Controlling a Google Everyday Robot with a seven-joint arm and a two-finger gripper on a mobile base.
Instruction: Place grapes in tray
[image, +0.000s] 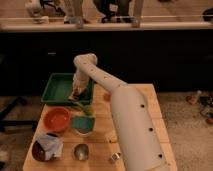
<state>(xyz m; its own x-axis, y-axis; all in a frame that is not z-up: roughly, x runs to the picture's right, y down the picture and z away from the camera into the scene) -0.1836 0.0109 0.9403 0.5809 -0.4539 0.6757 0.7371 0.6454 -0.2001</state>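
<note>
Gripper (76, 94) points down at the end of the white arm (127, 125), low over the front right part of the tray (59, 86), just inside its near rim. Cannot tell whether it's apart or clamped. A small dark reddish lump sits right at its tip, probably the grapes (74, 97); cannot tell if they're gripped or resting on the tray floor. Either way they're within the tray's outline, near its front right corner.

Tray is dark green and rectangular, at the back left of the wooden table (147, 107), with a tan block also in it at the near rim, mostly hidden by the gripper. Arm rises from bottom right, bends at an elbow above the tray's right edge, then drops to the gripper.

- orange bowl (56, 119): in front of the tray, left side
- teal bowl (82, 124): just right of the orange bowl, near the arm
- yellow-green item (88, 108): between the tray's front right corner and the teal bowl, type unclear
- red object (106, 96): on the table just right of the tray, partly behind the arm
- dark bowl (44, 148): front left, holds a pale crumpled packet
- metal cup (81, 151): right of the dark bowl
- small metallic piece (115, 156): front edge, against the arm

Dark wall behind the table, a railing (150, 23) across the top.
</note>
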